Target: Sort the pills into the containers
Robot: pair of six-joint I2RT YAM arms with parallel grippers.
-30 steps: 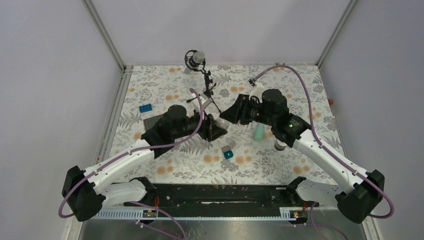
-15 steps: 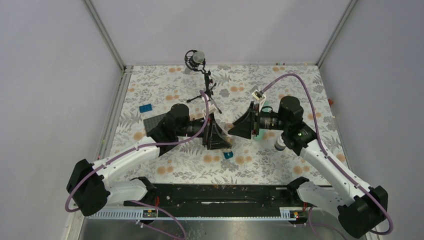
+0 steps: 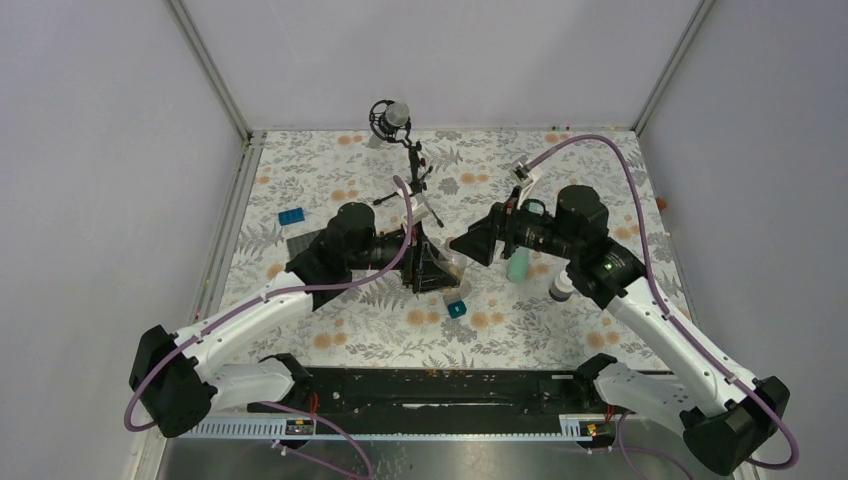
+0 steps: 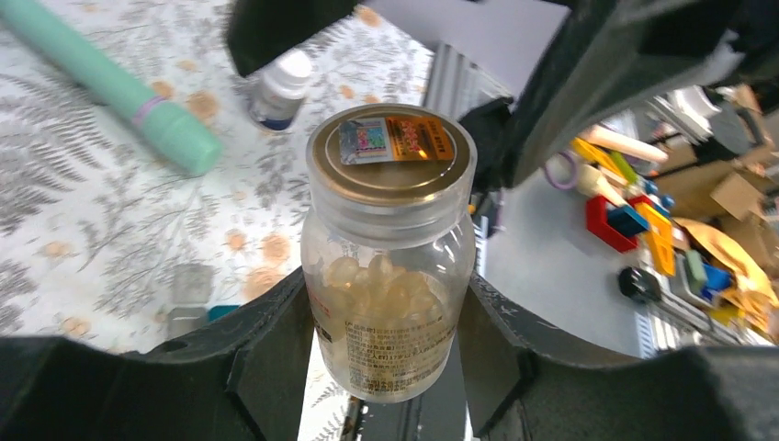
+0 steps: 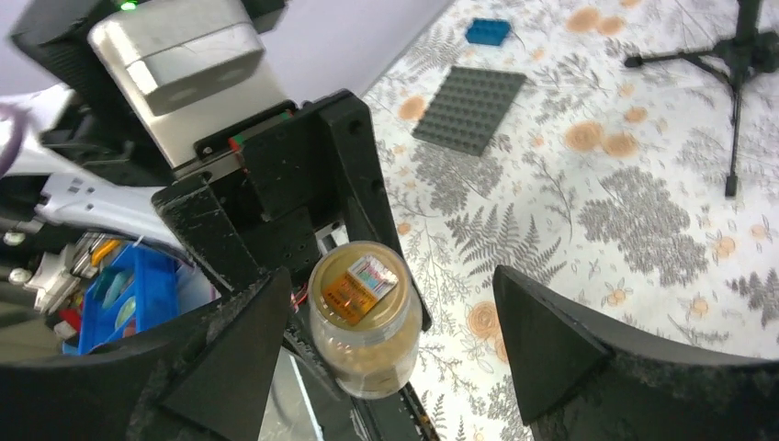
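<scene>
Blue brick point(image 3: 291, 216), farthest left of the glass jar point(image 3: 457, 266) in the overhead view, flat on the flowered tablecloth point(image 3: 330, 180). Dark grey studded plate point(image 3: 299, 246), between brick and jar, partly hidden under the left arm. Black tripod stand point(image 3: 408, 165), behind the jar toward the back wall, slightly left of it.

Left gripper point(image 3: 445, 268), reaching in from the jar's left, jaws at a middling width and clamped on the jar's clear body, one finger point(image 4: 266, 358) pressed to each side. Jar itself at the centre of the scene, gold lid point(image 4: 390, 152) in place with a printed sticker on top, lid end pointing up. Pills point(image 4: 377, 294), pale amber pellets, heaped inside the jar behind its printed label.

Grey cube point(image 4: 190, 280) and teal cube point(image 3: 457, 309), close together on the cloth just on the near side of the jar, toward the arm bases. Right gripper, immediately right of the jar, jaws spread wide to either side of the lid, holding nothing.

Mint-green strip point(image 3: 518, 265), right of the jar and beyond the right gripper, lying on the cloth, partly under the right arm. White-capped bottle point(image 3: 560, 290), farthest right of the jar, just beside the strip's near end.
</scene>
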